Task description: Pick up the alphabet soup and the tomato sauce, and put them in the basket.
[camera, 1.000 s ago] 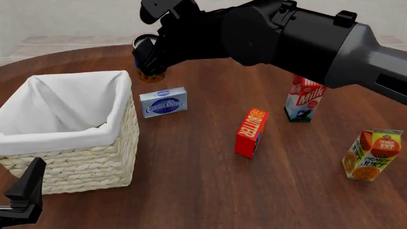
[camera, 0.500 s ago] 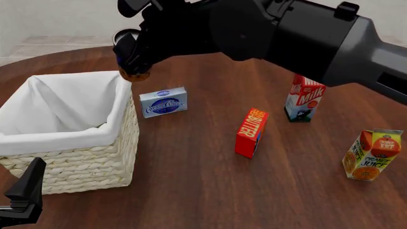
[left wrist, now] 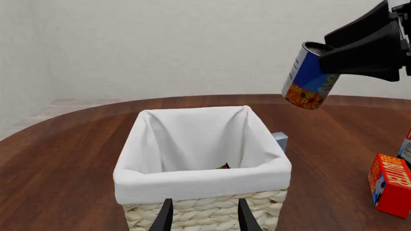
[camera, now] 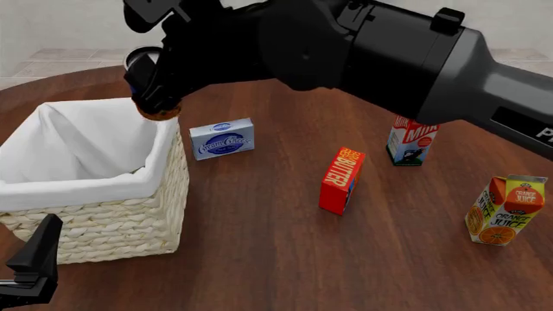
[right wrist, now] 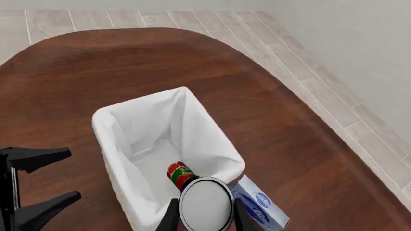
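The blue-and-orange labelled alphabet soup can with a pale silver top [left wrist: 308,77] is gripped between the jaws of the right gripper [right wrist: 205,211] and is carried above the right-hand rim of the large pale wicker basket with a white cloth lining [camera: 95,214], not yet over its centre. The green-and-red labelled tomato sauce can [right wrist: 179,173] is seen lying inside the basket, on the lining.

Risks noted:
- If the can is released at this position, the rim may be struck and the can may fall outside, towards the blue-and-white cream cheese box [camera: 222,138] just beside the basket.
- A drop from this height may land on the tomato sauce can and bounce.
- The can hangs tilted; slippage in the grip is possible.

The left gripper [left wrist: 204,219] is held low, near the basket's front wall, with its jaws apart and nothing between them. The brown wooden counter [camera: 259,259] carries the rest.
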{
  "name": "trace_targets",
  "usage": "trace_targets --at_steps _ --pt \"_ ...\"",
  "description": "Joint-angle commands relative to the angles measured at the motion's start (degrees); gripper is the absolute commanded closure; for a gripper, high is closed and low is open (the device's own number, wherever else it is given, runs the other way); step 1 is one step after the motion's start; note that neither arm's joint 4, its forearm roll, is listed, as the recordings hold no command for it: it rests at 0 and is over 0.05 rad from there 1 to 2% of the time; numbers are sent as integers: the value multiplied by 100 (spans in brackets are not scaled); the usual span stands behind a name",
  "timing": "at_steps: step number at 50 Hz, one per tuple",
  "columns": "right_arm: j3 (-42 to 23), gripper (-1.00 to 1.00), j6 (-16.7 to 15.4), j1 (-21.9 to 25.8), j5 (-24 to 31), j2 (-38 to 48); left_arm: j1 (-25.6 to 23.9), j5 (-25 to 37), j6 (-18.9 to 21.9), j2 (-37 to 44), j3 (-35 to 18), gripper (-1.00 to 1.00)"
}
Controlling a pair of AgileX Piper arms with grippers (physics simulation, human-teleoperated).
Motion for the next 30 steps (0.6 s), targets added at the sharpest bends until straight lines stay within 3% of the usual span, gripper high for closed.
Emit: trace_targets --at_steps 1,30 --pt "-123 100 120 129 -9 38 0 0 0 0 0 -100" --pt "-306 100 131 346 -19 316 0 0 0 0 0 -100"
